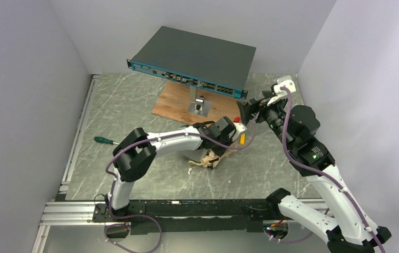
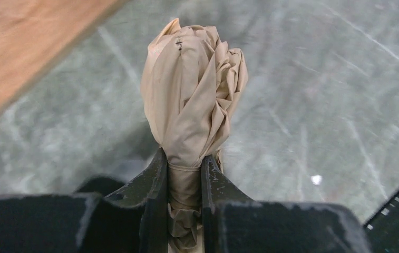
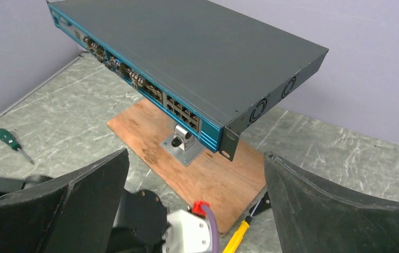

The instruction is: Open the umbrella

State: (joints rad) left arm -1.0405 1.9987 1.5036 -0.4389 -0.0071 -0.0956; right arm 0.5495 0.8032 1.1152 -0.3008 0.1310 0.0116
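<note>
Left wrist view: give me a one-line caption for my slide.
Left gripper clamped on the folded tan umbrella, its wrinkled canopy bunched, grey marbled table behind, wooden board at upper left.

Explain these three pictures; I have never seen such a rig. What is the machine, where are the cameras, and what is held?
Two white-and-black robot arms stand at the near edge of a grey marbled table. The overhead picture looks down from behind them; the other two come from cameras on each wrist. The left gripper is closed on the folded tan fabric umbrella. The right gripper is wide open, holding nothing. Behind stands a flat grey-teal network switch, raised above a wooden board; a green-handled screwdriver lies left.
</note>
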